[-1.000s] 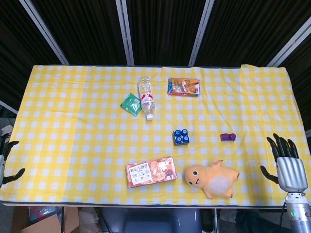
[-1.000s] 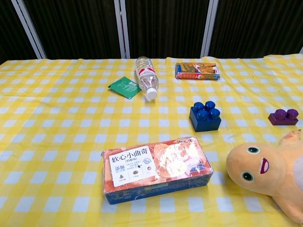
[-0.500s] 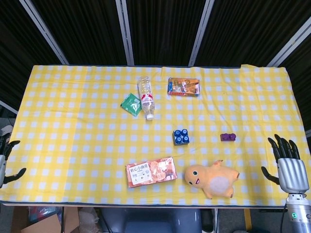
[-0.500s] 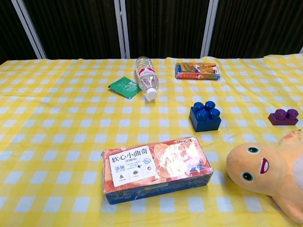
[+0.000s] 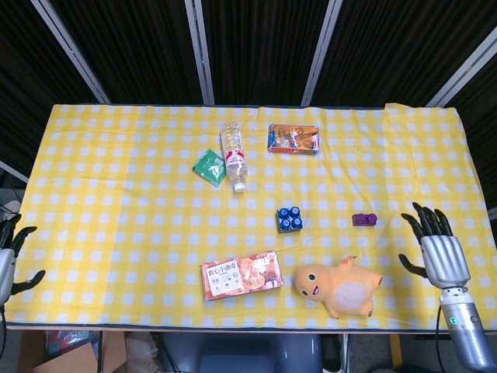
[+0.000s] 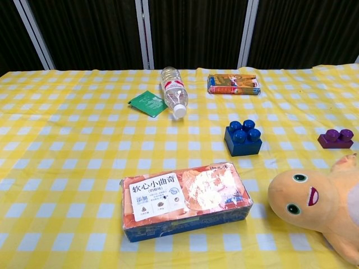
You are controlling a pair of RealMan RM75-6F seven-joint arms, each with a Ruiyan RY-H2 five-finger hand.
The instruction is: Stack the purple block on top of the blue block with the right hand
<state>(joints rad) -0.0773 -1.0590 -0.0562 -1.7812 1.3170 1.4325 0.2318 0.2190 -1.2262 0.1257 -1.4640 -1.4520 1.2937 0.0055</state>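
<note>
The small purple block [image 5: 365, 220] [image 6: 336, 138] lies on the yellow checked cloth, to the right of the blue block [image 5: 290, 219] [image 6: 243, 138], which stands studs up near the table's middle. My right hand [image 5: 436, 249] hovers over the table's right front corner, fingers spread and empty, right of the purple block and a short gap from it. My left hand [image 5: 9, 259] hangs off the left front edge, fingers apart and holding nothing. Neither hand shows in the chest view.
An orange plush toy [image 5: 339, 286] lies in front of the purple block. A snack box [image 5: 241, 274] sits front centre. A lying water bottle [image 5: 234, 155], a green packet [image 5: 210, 166] and another snack box [image 5: 293, 139] are at the back.
My right hand has moved inward and forward over the table's corner, closer to the purple block. The left hand has barely shifted; the blocks have not moved.
</note>
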